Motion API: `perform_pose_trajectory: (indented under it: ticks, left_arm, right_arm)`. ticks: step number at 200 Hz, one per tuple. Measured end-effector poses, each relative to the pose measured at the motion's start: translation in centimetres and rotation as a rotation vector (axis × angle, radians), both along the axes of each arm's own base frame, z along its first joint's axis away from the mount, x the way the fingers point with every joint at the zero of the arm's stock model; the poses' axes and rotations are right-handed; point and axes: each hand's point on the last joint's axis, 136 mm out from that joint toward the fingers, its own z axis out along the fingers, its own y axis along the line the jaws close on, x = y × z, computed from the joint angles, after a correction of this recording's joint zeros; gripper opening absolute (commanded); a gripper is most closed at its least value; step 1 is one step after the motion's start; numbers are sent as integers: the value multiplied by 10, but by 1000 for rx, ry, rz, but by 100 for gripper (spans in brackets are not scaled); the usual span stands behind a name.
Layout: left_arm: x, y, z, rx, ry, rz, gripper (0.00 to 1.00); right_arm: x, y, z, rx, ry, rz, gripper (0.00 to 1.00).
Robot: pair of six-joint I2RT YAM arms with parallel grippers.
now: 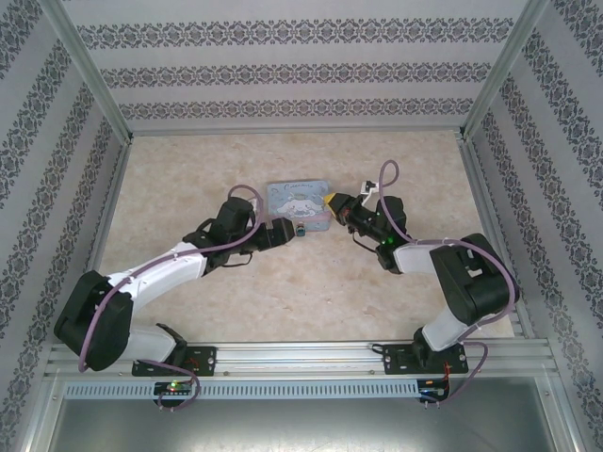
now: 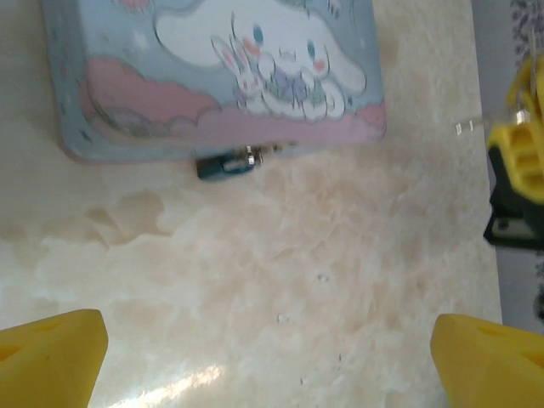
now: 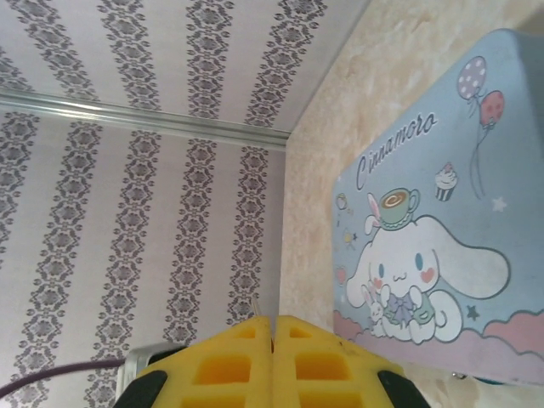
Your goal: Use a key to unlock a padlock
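The left gripper (image 2: pixel 270 357), jaws wide and empty, is the nearer one to the padlock (image 2: pixel 228 163), which lies ahead and slightly left of its centre, long axis crosswise against the near edge of the Cinnamoroll tin (image 2: pixel 127 85); the right gripper (image 3: pixel 272 327) is pinched shut.

The blurred padlock (image 2: pixel 225 163) lies against the tin (image 2: pixel 110 93), whose upper part the left wrist view's edge cuts off.

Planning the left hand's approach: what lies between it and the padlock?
Bare tabletop, in the left wrist view, from the left hand to the padlock beside the tin.
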Motion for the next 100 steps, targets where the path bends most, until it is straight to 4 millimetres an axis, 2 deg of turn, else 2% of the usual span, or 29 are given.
perform_pose_trajectory:
  ticks: [18,54,84,100]
  left_arm:
    - [-9,-8,-13,22,0,-59,94]
    - [-11,-27,-43,79,-13,-162,89]
    - [-6,-30,-75,127,10,-189,87]
    - [1,-34,-83,144,14,-192,86]
  right_arm:
    - [7,4,-5,-2,13,9,0]
    - [17,10,-16,-3,40,23,0]
    - [21,14,-23,5,66,35,0]
    - [24,16,-26,9,72,38,0]
